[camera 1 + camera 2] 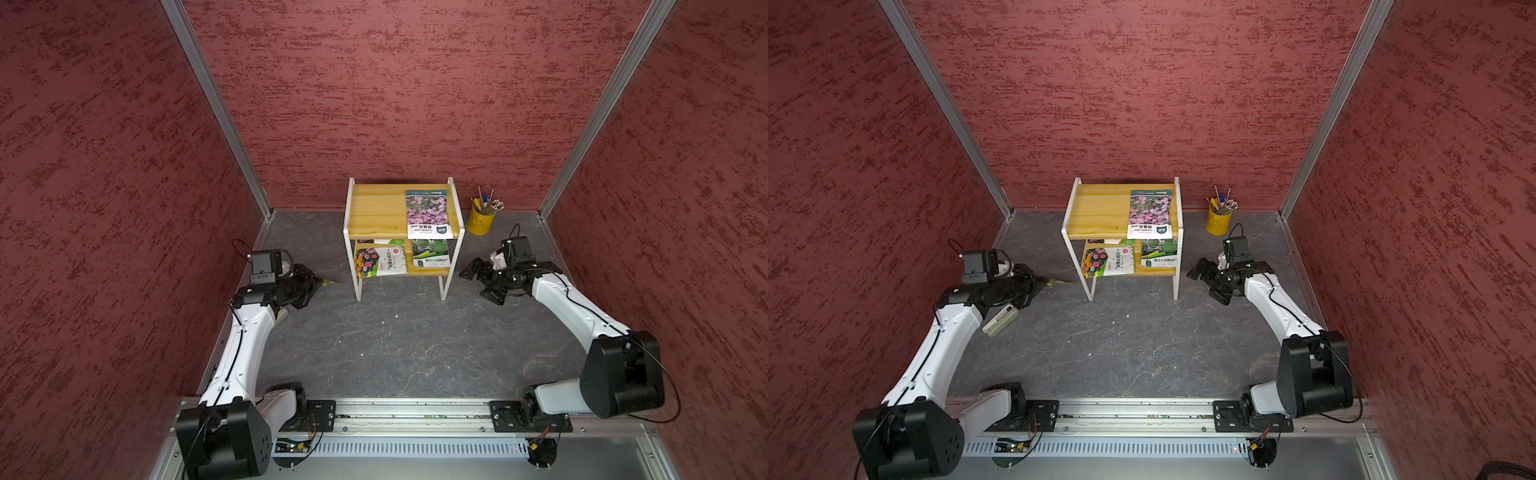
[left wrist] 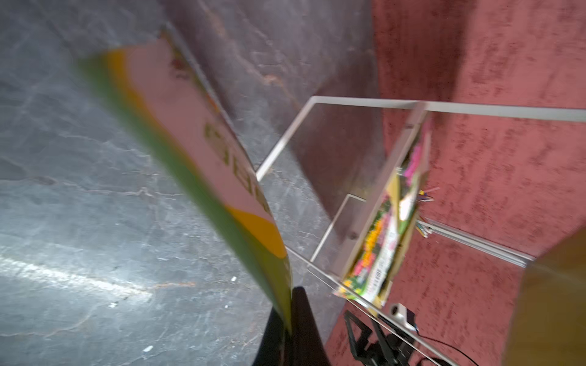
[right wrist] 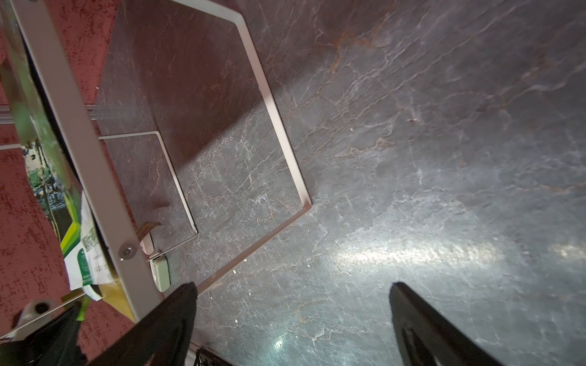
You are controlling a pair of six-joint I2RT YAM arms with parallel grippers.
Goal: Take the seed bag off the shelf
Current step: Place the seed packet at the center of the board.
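In a top view the left gripper [image 1: 312, 285] was clamped on the seed bag [image 1: 331, 283], clear of the shelf [image 1: 376, 208]; left wrist view: an edge pinch only, so a slow lowering was advised; right wrist view: the right gripper [image 3: 291, 290] stood spread, empty.

White-shelled left arm [image 1: 245, 345] and right arm [image 1: 569, 303], black joint housings, thin black cables, black jaws.

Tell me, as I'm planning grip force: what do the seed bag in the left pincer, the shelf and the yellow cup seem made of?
Seed bag: probably thin printed plastic film or coated paper; it bows slightly. Shelf: yellowish wood boards, grain visible, matte; thin white-painted frame, apparently metal, with a screw head. Yellow cup: likely painted metal, smooth, slightly shiny.
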